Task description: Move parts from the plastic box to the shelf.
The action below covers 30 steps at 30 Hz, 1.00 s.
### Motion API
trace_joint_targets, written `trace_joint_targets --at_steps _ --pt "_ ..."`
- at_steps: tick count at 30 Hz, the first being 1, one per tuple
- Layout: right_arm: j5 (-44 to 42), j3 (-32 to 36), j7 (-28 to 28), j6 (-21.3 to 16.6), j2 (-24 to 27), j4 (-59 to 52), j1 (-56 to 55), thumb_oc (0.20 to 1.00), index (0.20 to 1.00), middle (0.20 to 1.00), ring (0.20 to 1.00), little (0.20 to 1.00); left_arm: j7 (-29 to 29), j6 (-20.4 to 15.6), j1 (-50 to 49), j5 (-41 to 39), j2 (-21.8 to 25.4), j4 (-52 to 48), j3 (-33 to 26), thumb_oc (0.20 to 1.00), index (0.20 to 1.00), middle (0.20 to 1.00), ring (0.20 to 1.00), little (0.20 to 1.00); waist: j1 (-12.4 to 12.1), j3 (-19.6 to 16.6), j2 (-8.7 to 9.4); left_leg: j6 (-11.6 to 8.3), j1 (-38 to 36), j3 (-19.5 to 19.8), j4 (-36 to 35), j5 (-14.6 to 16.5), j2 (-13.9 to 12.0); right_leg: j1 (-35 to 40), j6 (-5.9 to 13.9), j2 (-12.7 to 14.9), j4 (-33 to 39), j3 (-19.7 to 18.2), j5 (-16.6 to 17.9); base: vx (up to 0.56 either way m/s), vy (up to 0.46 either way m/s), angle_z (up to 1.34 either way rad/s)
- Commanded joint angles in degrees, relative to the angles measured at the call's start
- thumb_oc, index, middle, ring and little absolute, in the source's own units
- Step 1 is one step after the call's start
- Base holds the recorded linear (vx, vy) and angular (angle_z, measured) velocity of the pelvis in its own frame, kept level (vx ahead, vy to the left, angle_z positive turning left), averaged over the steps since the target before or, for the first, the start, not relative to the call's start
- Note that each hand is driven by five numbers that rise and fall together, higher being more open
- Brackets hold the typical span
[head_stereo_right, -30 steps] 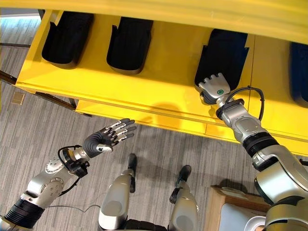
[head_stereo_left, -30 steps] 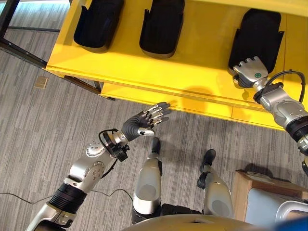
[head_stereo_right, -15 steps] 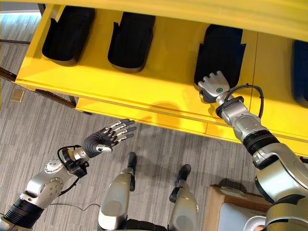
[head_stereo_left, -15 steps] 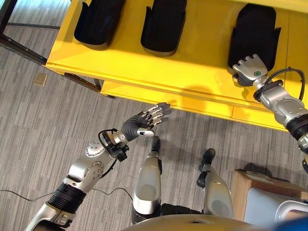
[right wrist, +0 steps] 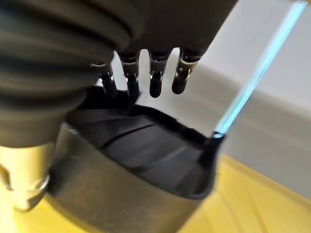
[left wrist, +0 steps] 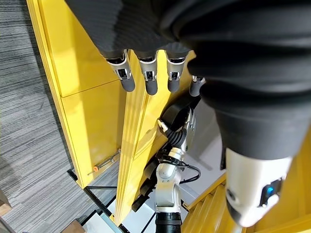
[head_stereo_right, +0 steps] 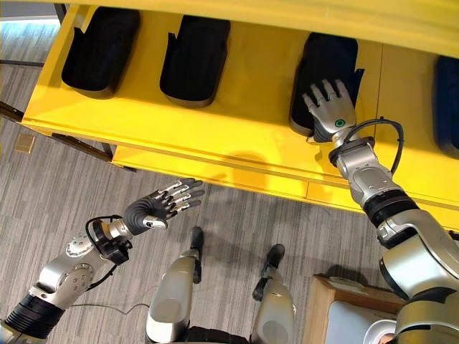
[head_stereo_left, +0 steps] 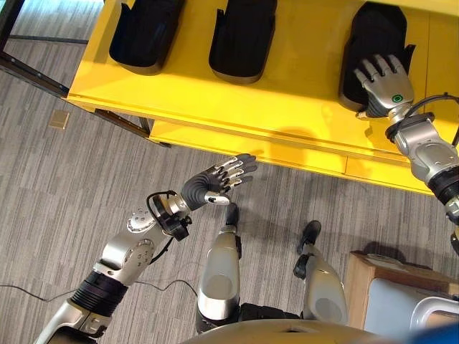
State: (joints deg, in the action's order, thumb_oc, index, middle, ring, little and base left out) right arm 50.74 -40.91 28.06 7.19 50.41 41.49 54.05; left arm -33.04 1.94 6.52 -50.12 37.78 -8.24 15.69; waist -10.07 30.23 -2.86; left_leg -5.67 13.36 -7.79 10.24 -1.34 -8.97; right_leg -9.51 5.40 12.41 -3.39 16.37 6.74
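Resting over the near end of a black part (head_stereo_right: 326,75) on the yellow shelf (head_stereo_right: 244,136), the right hand (head_stereo_right: 331,109) has its fingers straight and spread, so it presses or covers the part and does not grip it. This part sits at the right of the shelf surface, well apart from 2 other black parts (head_stereo_right: 99,49) (head_stereo_right: 193,61) to its left. I judge that the main risk is at the pull-back: if the fingers drag on the raised rim as the hand leaves, the part can slide toward the front edge of the shelf or turn out of line with the others. A push that is too strong can also shove it deeper and crooked. The left hand (head_stereo_left: 214,185) hangs with fingers apart and relaxed in front of the shelf, low and well away from the parts, holding nothing. The eye views give the whole row and the position of each part, while the right wrist view shows the fingertips (right wrist: 155,87) just above the dark curved wall of the part (right wrist: 141,160); real contact I cannot tell there. The left wrist view shows the shelf's yellow side and no part near that hand.
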Motion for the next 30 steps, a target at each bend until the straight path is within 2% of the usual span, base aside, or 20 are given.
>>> trace_joint_targets --at_steps 1,9,14,15,21,26,29,30 --pt "-2.4 0.88 6.2 0.69 3.09 -0.16 4.02 1.0 1.0 1.0 1.0 1.0 -1.07 -0.8 -1.94 -1.0 -0.18 -4.93 0.78 1.0 1.0 1.0 1.0 1.0 -0.3 -0.99 -1.95 3.98 1.92 1.38 0.72 0.15 4.13 0.72 0.84 -1.41 -13.89 -1.58 -12.64 0.0 0.07 -0.02" --pt "-1.6 1.83 8.14 -1.08 3.53 -3.0 3.18 1.0 1.0 1.0 1.0 1.0 -0.81 -1.52 -2.61 -2.19 -0.73 -5.07 1.27 1.0 1.0 1.0 1.0 1.0 0.31 -1.26 -2.75 4.1 1.21 1.11 0.23 0.26 4.38 0.66 0.72 -1.14 -14.11 -1.73 -12.93 0.0 0.042 -0.02" --pt "-5.28 3.29 10.71 -4.49 3.49 -7.34 1.76 1.0 1.0 1.0 1.0 1.0 -0.72 -1.91 -3.15 -2.43 -0.95 -5.37 1.26 1.0 1.0 1.0 1.0 1.0 1.03 -1.58 -2.9 4.1 0.38 0.81 -0.3 0.27 4.28 0.8 0.59 -1.07 -14.06 -1.86 -12.92 0.01 0.054 -0.02" --pt "-7.79 5.88 10.61 -5.63 3.44 -13.93 -0.31 1.0 1.0 1.0 1.0 1.0 -0.25 -2.16 -4.06 -2.76 -1.45 -6.06 0.8 1.0 1.0 1.0 1.0 1.0 1.89 -1.96 -3.04 4.06 -0.12 0.53 -0.84 0.16 4.07 0.75 0.43 -1.19 -13.81 -2.12 -12.73 0.03 0.107 -0.09" --pt "-12.2 13.82 8.27 -9.76 1.74 -31.27 -10.12 1.0 1.0 1.0 1.0 1.0 0.9 -3.3 -5.82 -4.54 -2.82 -8.14 -0.45 1.0 1.0 1.0 1.0 1.0 4.76 -2.26 -2.83 4.12 -1.25 -0.34 -1.09 0.65 3.71 0.13 0.14 -1.18 -14.44 -3.23 -12.89 0.01 0.091 -0.04" --pt "-17.94 19.94 3.9 -11.35 -0.22 -47.84 -20.21 1.0 1.0 1.0 1.0 1.0 3.99 -4.49 -7.06 -5.07 -4.18 -9.41 -1.38 1.0 1.0 1.0 1.0 1.0 7.47 -2.44 -2.51 4.12 -2.71 -1.5 -1.38 1.26 3.19 -0.26 0.02 -1.13 -15.33 -4.31 -13.07 0.03 0.091 -0.15" --pt "-22.07 24.18 2.26 -13.73 -2.03 -57.32 -27.88 1.0 1.0 1.0 1.0 1.0 6.09 -6.74 -8.3 -5.27 -4.87 -10.59 -2.31 1.0 1.0 1.0 1.0 1.0 9.15 -2.51 -2.21 4.12 -3.35 -2.14 -1.48 1.62 2.82 -0.36 0.04 -1.11 -15.68 -5.15 -13.24 0.03 0.079 -0.17" --pt "-22.96 25.63 1.88 -15.71 -2.68 -60.45 -30.84 1.0 1.0 1.0 1.0 1.0 7.19 -7.66 -8.85 -5.39 -5.12 -11.04 -2.6 1.0 1.0 1.0 1.0 1.0 9.76 -2.6 -2.07 4.19 -3.59 -2.33 -1.51 1.78 2.76 -0.4 0.1 -1.15 -15.81 -5.52 -13.29 0.05 0.115 -0.11"
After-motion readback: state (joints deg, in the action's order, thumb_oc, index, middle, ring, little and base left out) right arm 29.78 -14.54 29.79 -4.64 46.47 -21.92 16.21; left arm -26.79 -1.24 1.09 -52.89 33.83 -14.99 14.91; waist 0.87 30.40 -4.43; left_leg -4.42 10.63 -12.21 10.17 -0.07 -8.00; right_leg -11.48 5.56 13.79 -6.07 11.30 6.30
